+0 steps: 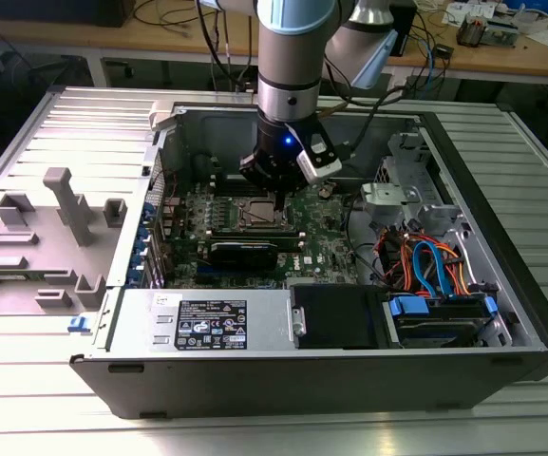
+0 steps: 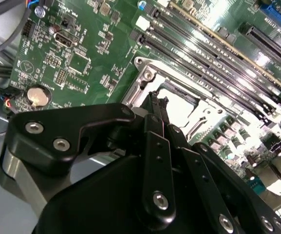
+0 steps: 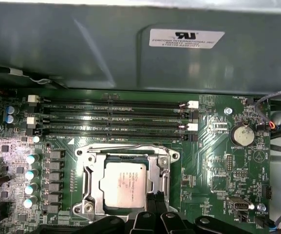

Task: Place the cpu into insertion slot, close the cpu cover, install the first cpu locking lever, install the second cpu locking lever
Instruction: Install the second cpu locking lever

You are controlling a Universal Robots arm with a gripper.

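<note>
My gripper (image 3: 155, 202) hangs low over the open computer case (image 1: 463, 370), its black fingertips (image 2: 156, 105) drawn together with nothing between them, tips right at the near edge of the insertion slot (image 3: 125, 183). In the first wrist view the cpu (image 3: 123, 184) already lies flat in that slot, silver top up, square to the rim, just beyond my fingertips and slightly to one side. The cpu cover (image 3: 89, 178) frames the chip; I cannot tell whether it is fully down or latched, nor make out the locking levers. Farther on run the long black memory slots (image 3: 111, 117), parallel to the socket's far edge, and past them the grey case wall (image 3: 82, 48).
</note>
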